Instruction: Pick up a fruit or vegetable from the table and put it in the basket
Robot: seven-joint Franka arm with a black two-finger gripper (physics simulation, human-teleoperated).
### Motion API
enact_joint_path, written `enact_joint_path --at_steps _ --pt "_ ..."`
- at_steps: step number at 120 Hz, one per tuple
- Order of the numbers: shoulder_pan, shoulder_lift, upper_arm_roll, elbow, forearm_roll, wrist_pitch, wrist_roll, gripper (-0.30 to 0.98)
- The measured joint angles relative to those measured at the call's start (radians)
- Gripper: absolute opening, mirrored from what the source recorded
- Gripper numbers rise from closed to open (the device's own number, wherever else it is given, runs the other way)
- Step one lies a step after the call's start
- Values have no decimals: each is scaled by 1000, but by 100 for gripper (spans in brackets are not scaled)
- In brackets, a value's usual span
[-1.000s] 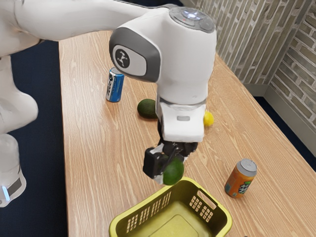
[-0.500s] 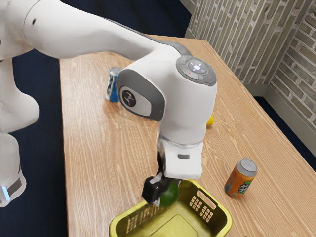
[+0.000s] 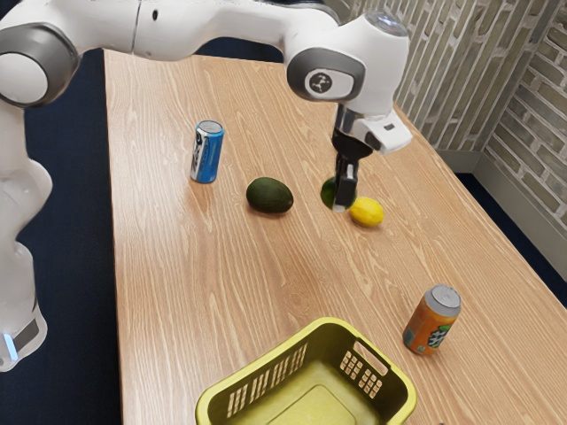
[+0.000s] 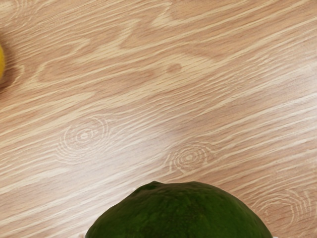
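Note:
My gripper (image 3: 340,200) is shut on a round green fruit (image 3: 328,193), held over the table beside the yellow lemon (image 3: 367,212). The near finger covers part of this fruit. In the wrist view the dark green fruit (image 4: 178,213) bulges up at the lower edge, and a sliver of the lemon (image 4: 1,62) shows. A dark avocado (image 3: 269,196) lies on the table, toward the exterior view's left from my gripper. The yellow-green basket (image 3: 330,322) stands at the exterior view's bottom, well apart from the hand, with its visible floor bare.
A blue can (image 3: 206,152) stands upright beyond the avocado, toward the exterior view's left. An orange can (image 3: 432,320) is upright near the basket, on the exterior view's right. The wooden table (image 3: 195,266) extends between these things.
My hand has swung from the basket back up the table toward the lemon, carrying the green fruit with it. The avocado and lemon are more fully in sight; the basket has stayed put.

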Motion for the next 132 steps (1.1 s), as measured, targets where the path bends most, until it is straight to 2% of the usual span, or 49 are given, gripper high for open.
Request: enact_joint_path --at_steps 23,31,47,54,71,94,132 --pt "-305 -26 17 15 3 -14 -1 20" --pt "-449 -32 59 16 3 -21 0 20" --pt "-660 -24 80 10 3 -27 -1 20" --pt "-709 -15 51 9 3 -27 -1 20" --pt "-864 -17 56 8 4 -26 -2 19" --pt "-998 -21 51 17 4 -36 -3 19" --pt "-1237 -18 115 19 4 -54 1 20"
